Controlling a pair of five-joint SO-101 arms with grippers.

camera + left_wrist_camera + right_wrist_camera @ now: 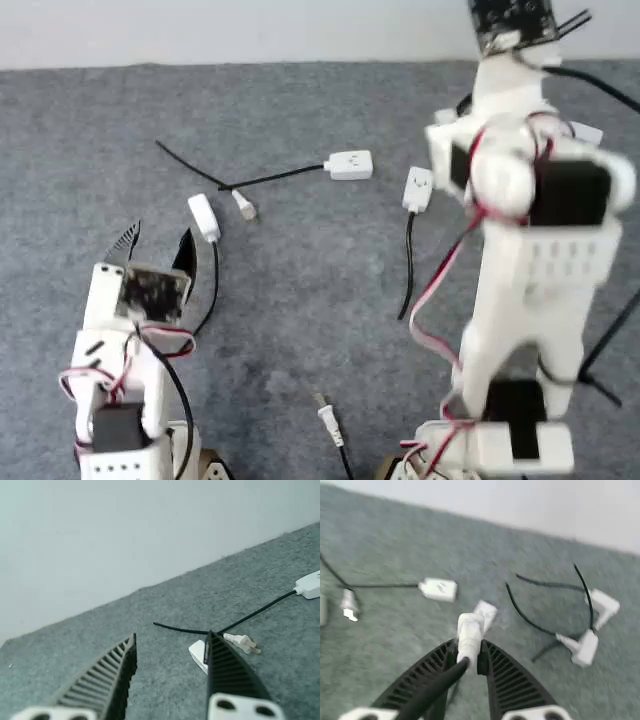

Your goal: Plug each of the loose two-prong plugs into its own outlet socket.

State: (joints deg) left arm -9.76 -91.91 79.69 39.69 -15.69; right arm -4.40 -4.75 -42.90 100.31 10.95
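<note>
Plug (470, 627) lengthwise in right gripper (469, 649), tip toward outlet socket (486, 612) ahead

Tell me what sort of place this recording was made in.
Probably a robot test bench rather than a home: a table covered in grey carpet-like fabric against a bare pale wall, two white arms with exposed wiring, and loose outlet sockets and two-prong plugs laid out.
</note>
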